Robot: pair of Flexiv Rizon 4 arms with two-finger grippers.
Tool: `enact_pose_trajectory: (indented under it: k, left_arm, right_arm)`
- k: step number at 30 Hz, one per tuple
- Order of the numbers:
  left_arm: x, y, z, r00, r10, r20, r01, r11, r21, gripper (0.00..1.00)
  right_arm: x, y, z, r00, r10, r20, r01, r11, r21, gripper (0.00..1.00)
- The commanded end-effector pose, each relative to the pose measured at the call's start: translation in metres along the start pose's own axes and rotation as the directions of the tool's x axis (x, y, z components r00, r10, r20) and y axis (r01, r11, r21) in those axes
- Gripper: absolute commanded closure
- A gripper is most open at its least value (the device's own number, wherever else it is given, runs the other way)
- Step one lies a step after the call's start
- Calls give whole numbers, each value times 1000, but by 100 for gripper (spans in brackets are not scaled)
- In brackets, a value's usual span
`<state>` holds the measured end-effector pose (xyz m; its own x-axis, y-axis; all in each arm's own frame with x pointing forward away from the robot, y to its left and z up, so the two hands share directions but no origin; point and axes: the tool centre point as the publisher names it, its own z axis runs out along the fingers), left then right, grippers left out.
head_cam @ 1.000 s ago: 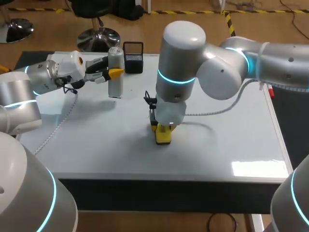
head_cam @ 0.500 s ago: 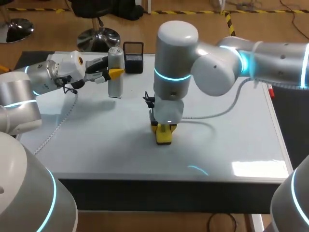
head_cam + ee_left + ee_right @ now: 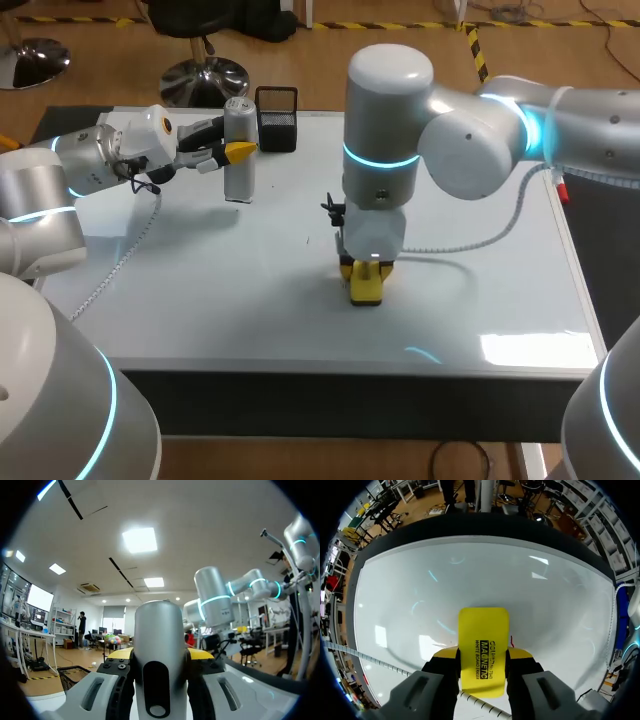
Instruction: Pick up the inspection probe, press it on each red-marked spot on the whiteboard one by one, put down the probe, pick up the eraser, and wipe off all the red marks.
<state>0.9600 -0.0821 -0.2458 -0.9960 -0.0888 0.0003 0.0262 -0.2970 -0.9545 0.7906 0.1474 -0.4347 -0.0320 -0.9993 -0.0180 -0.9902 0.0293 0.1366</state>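
White and glossy, the flat whiteboard (image 3: 200, 300) covers the tabletop, and a small black mesh-fronted box (image 3: 277, 118) stands at its far edge. Just beside that box, on my left arm's side of it, my left gripper (image 3: 232, 151) is clamped from both sides on the silver cylindrical inspection probe (image 3: 238, 150), which stands upright. From the head view I cannot tell whether its lower end touches the board. The left wrist view adds what the head view lacks: the probe (image 3: 159, 655) fills the gap of the left gripper (image 3: 160, 656), a dark oval slot shows on its rounded body, and a yellow fingertip (image 3: 120, 653) sits against either flank. My right arm (image 3: 215, 600) rises beyond it. Well nearer to me than the black box, about mid-board, my right gripper (image 3: 366, 282) points straight down and grips the flat yellow rectangular eraser (image 3: 366, 285) against the board. The right arm's bulk hides most of this from above. The right wrist view looks down the fingers and shows the eraser (image 3: 484, 645) pinched by its long edges in the right gripper (image 3: 483, 655), black print on its face, with the whiteboard (image 3: 420, 590) spread beyond. Only this view shows a small red mark (image 3: 511, 641) on the board, just beside the eraser's edge. A ribbed grey cable (image 3: 130, 245) trails across the board from my left arm.
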Motion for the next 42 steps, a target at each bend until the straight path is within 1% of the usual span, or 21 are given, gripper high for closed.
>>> enact_pose_trajectory:
  k: [1, 5, 9, 13, 17, 22, 28, 32, 35, 42]
  left_arm:
    - [1, -2, 1, 1000, 0, 1, 0, 1000, -3, 100]
    - [1, -2, 1, 1000, 0, 1, 0, 1000, -3, 100]
    - [1, -2, 1, 1000, 0, 1, 0, 1000, -3, 100]
    - [1, -2, 1, 1000, 0, 1, 0, 1000, -3, 100]
    - [1, -2, 1, 1000, 0, 1, 0, 1000, -3, 100]
    - [1, -2, 1, 1000, 0, 1, 0, 1000, -3, 100]
    - [1, -2, 1, 1000, 0, 1, 0, 1000, -3, 100]
    - [1, -2, 1, 1000, 0, 1, 0, 1000, -3, 100]
    - [1, -2, 1, 1000, 0, 1, 0, 1000, -3, 100]
    - [1, -2, 1, 1000, 0, 1, 0, 1000, -3, 100]
  right_arm:
    - [15, 2, 21, 1000, -1, 8, 1, 1000, 9, 100]
    - [17, 4, 18, 1000, 5, 4, -5, 1000, 16, 100]
    - [13, 7, 5, 1000, -3, 3, 2, 999, 47, 100]
    - [-3, 10, -13, 999, -43, -2, 43, 995, 87, 100]
    - [-21, 8, -21, 997, -77, 14, 75, 991, 111, 100]
    - [-38, 3, -14, 994, -98, 42, 93, 990, 108, 100]
    - [-48, -1, 5, 992, -102, 77, 96, 992, 75, 100]
    - [-51, -4, 16, 991, -104, 80, 99, 994, 54, 100]
    - [-49, -5, 18, 992, -103, 78, 100, 994, 47, 100]
    - [-31, -7, 18, 995, -79, 56, 77, 996, 35, 100]
